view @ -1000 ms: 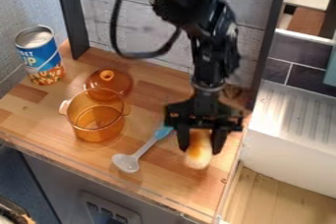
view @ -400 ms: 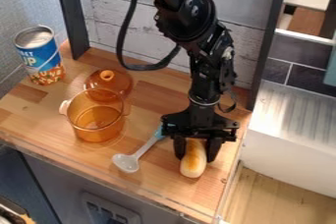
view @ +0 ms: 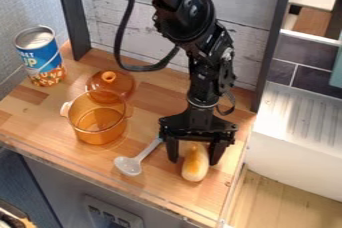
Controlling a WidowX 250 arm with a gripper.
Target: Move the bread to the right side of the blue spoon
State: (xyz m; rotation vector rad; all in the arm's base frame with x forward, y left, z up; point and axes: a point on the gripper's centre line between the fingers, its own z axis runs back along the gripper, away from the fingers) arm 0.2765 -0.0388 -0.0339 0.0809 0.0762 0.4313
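Note:
The black gripper (view: 195,158) is low over the right part of the wooden counter, its fingers open on either side of the bread (view: 195,167). A narrow gap shows between the left finger and the bread. The bread, pale with a browned top, points toward the front edge, its rear end partly under the gripper. To its left lies the spoon (view: 129,164), its pale bowl toward the front left. The spoon's handle runs up to the gripper, which hides the blue end.
An amber transparent pot (view: 99,124) stands left of the spoon, with an amber lid (view: 110,84) behind it. A blue can (view: 40,57) stands at the back left. The counter's front edge is near the bread, and a white sink unit (view: 297,137) adjoins on the right.
The gripper and bread have shifted toward the front left since the first frame. Since the second, the fingers have opened wider, with the gripper slightly farther left and the bread almost unmoved.

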